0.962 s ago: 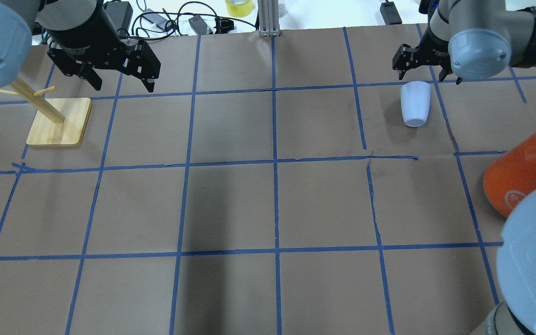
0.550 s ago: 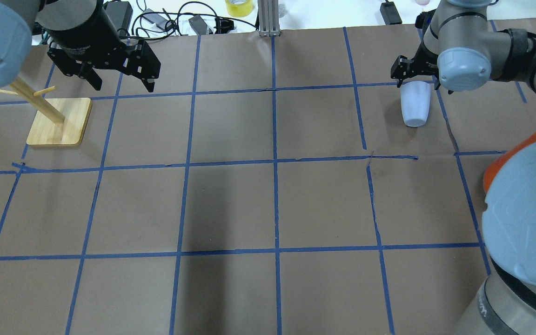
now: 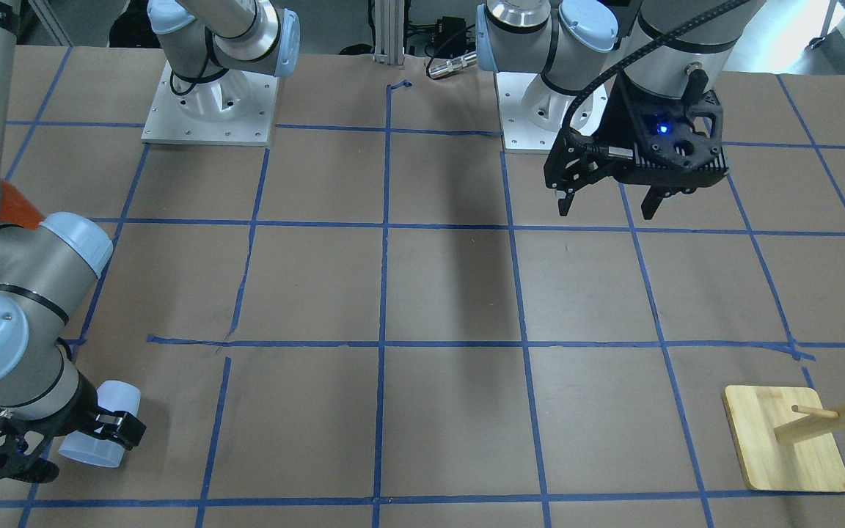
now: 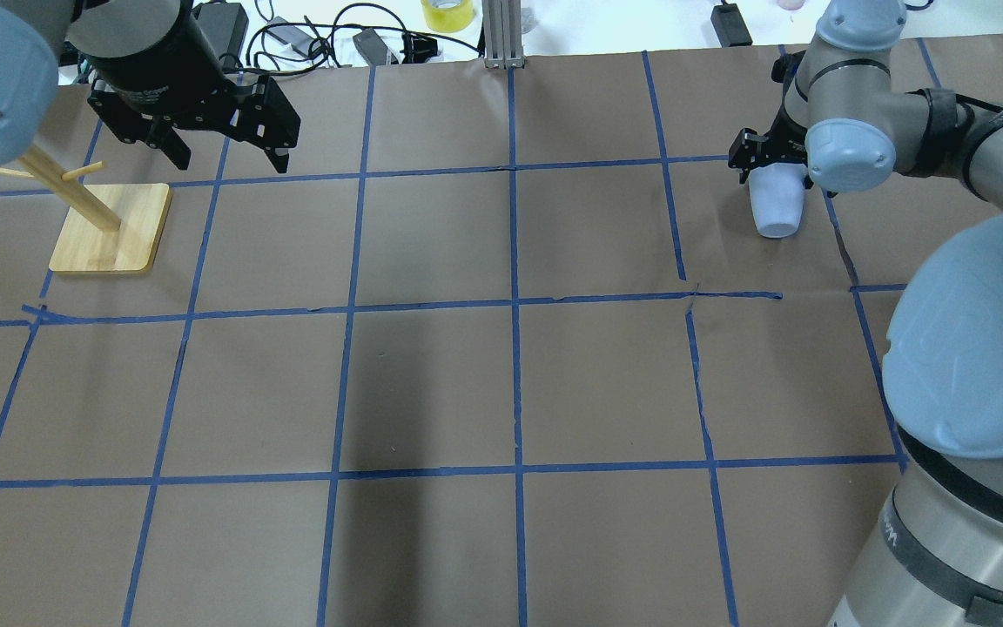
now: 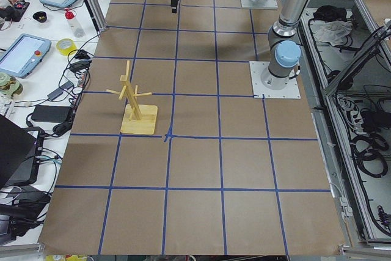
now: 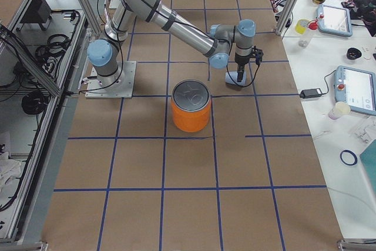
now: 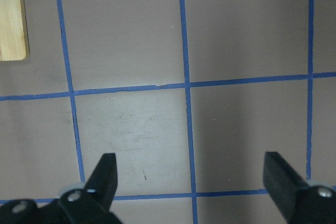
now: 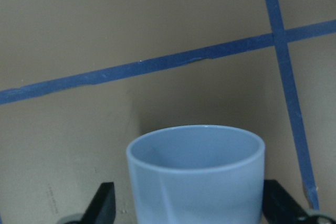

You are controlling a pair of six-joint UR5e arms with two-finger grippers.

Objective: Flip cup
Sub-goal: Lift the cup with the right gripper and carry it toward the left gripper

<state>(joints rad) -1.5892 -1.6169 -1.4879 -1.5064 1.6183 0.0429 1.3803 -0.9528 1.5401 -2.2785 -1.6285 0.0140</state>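
Observation:
The pale blue-white cup (image 4: 776, 209) lies on its side on the brown paper at the far right, wide rim pointing away from the robot. It also shows in the front view (image 3: 100, 433) and fills the right wrist view (image 8: 195, 177). My right gripper (image 4: 773, 177) is open and straddles the cup, one finger (image 8: 104, 203) on each side, with a small gap showing on the left. My left gripper (image 4: 230, 164) is open and empty, hanging above the table at the far left (image 3: 606, 211), with only paper and tape between its fingers (image 7: 107, 177).
A wooden mug tree (image 4: 110, 228) stands at the far left, beside the left gripper. A large orange canister with a metal lid (image 6: 191, 110) stands on the robot's side of the cup; my right elbow hides it in the overhead view. Cables lie beyond the far edge.
My right gripper has come down from just beyond the cup until its fingers stand on either side of it. The cup has stayed put. The left arm has not moved.

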